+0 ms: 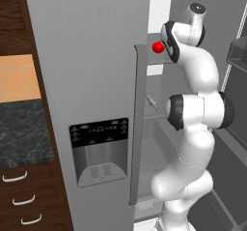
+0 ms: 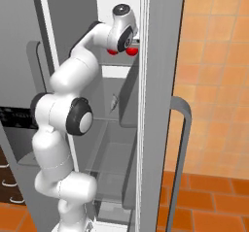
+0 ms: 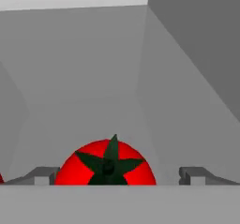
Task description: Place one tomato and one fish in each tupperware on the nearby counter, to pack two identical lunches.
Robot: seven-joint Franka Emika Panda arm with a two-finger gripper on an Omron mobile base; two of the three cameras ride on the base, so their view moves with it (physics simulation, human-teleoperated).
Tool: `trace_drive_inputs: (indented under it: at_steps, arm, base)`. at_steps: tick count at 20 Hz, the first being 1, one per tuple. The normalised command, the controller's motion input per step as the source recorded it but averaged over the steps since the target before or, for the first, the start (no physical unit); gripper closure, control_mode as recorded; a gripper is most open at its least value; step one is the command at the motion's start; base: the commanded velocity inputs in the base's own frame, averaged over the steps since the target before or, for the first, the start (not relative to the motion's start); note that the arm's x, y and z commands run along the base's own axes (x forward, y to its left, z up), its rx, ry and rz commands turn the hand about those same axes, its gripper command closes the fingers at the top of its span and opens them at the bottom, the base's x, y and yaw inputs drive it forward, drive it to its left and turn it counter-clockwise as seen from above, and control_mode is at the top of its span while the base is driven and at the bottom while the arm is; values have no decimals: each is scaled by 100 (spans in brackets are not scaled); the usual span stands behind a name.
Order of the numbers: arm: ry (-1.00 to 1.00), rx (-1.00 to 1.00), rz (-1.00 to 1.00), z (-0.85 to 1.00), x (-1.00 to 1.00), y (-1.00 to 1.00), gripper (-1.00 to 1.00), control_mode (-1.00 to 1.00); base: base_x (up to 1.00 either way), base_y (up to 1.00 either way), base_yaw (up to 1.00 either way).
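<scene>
I have the tool [image 3: 115, 176] spread wide around a tomato [image 3: 106, 164] on the fridge shelf [image 3: 84, 78], not yet pinched. A fish [image 1: 152, 101] waits on a lower shelf; I judge packing barely started.

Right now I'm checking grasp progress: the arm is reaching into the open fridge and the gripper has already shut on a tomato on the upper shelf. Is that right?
Not quite. The arm does reach into the open fridge at the upper shelf, but the gripper is open, not shut: in the hand view its fingertips stand wide apart on either side of the tomato, which sits between them ungrasped.
</scene>
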Motion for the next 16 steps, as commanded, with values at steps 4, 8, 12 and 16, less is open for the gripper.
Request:
trace_drive_inputs:
  at_steps: [4,8,12,16]
  arm:
    - [0,-11,0,-57,-14,21,100,-100]
    - [0,-9,0,-55,-7,24,100,-100]
    - [0,-2,0,-23,-12,4,100,-100]
    - [-1,0,0,0,-88,5,100,-100]
  base:
    - [0,0,0]
    - [0,0,0]
    - [0,0,0]
    - [0,0,0]
